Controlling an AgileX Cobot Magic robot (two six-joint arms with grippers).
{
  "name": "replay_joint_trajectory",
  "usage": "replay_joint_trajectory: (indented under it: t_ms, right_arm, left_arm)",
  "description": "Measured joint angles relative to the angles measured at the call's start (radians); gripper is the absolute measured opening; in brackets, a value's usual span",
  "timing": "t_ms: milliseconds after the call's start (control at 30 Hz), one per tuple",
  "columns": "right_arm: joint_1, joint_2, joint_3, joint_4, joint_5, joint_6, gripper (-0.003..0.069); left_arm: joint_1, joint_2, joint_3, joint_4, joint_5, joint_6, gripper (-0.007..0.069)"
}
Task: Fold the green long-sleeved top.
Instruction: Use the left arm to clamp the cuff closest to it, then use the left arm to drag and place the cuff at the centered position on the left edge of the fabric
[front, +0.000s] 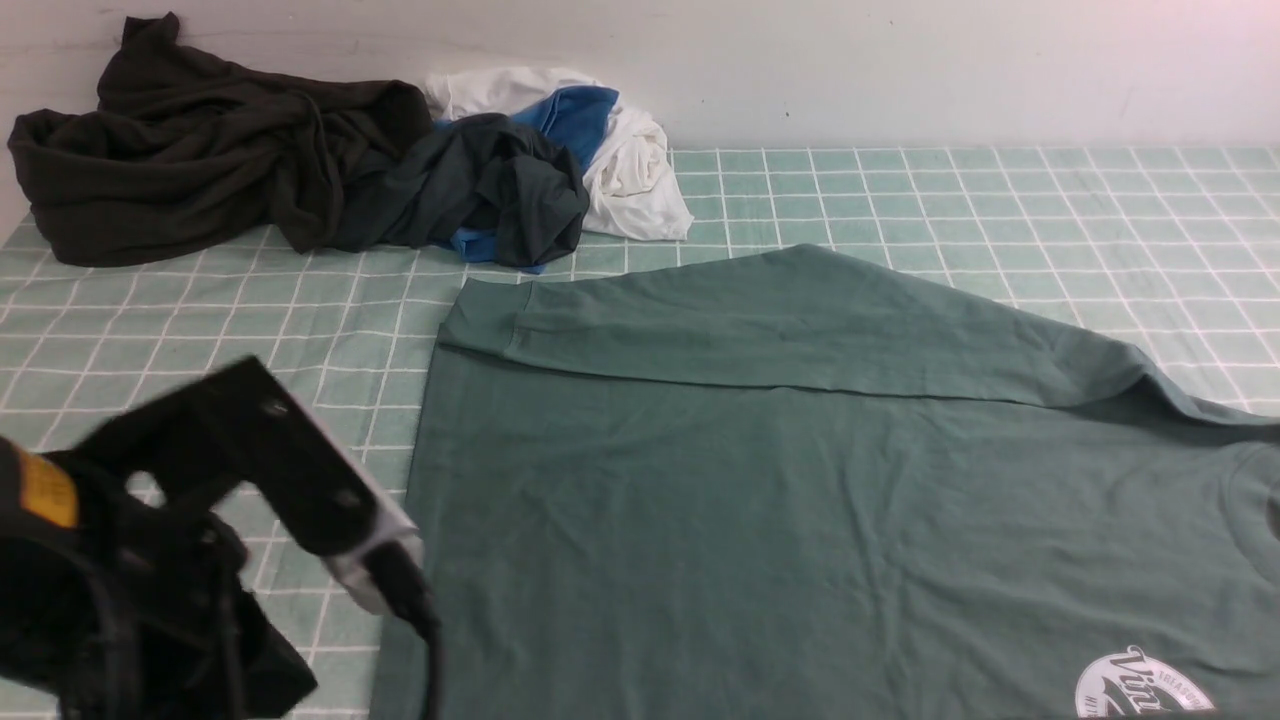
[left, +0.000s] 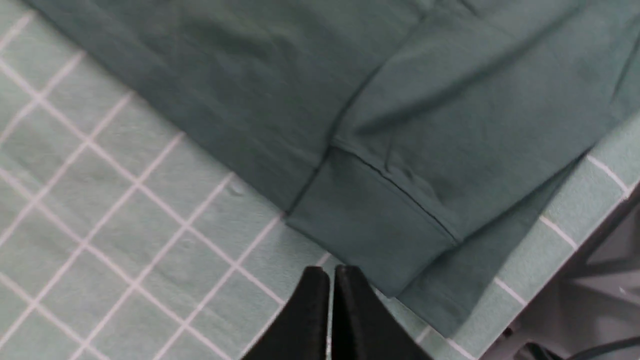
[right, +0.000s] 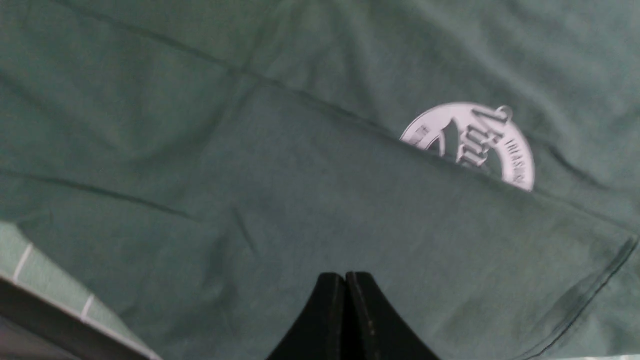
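The green long-sleeved top (front: 760, 500) lies flat on the checked tablecloth (front: 180, 320), with one sleeve (front: 800, 320) folded across its far side. Its white round logo (front: 1140, 685) shows at the near right. My left arm (front: 250, 470) hangs at the near left, beside the top's edge. In the left wrist view my left gripper (left: 330, 272) is shut and empty above the cloth, just short of a sleeve cuff (left: 370, 225). My right gripper (right: 345, 276) is shut and empty above a folded sleeve (right: 350, 215) that half covers the logo (right: 475, 145). It does not show in the front view.
A dark olive-black garment (front: 200, 150), a dark teal-grey one with blue trim (front: 480, 190) and a white one (front: 630, 160) are piled at the far left against the wall. The table's near edge (left: 590, 250) runs close to the cuff.
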Motion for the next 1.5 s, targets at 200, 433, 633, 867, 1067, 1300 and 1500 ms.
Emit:
replay_joint_trajectory:
  t_ms: [200,433,633,867,1067,1300,1500]
  right_arm:
    - [0.038,0.023,0.000,-0.001,-0.032,-0.002,-0.0014]
    - [0.038,0.024,0.000,-0.004,-0.090,-0.002,-0.0014]
    - [0.038,0.024,-0.001,-0.004,-0.125,-0.002,-0.0014]
    - [0.038,0.024,-0.001,-0.004,-0.130,-0.002,-0.0014]
    - [0.038,0.026,-0.001,-0.005,-0.130,-0.002,-0.0014]
    - [0.038,0.101,-0.001,-0.126,-0.134,0.090,-0.0014]
    - [0.038,0.214,-0.001,-0.335,-0.138,0.313,-0.0014]
  left_arm:
    - [-0.159,0.290,-0.002,0.032,-0.095,0.009,0.0167]
    - [-0.192,0.495,-0.003,0.090,-0.248,0.009,0.0362]
    - [-0.192,0.601,-0.005,0.027,-0.321,0.011,0.0370]
    - [-0.192,0.618,-0.014,-0.052,-0.277,0.097,0.0083]
    - [-0.194,0.618,-0.097,0.010,-0.185,0.046,0.0001]
    - [-0.192,0.623,-0.312,0.172,-0.079,-0.029,-0.0001]
    - [-0.167,0.666,-0.433,0.243,-0.082,-0.032,-0.0001]
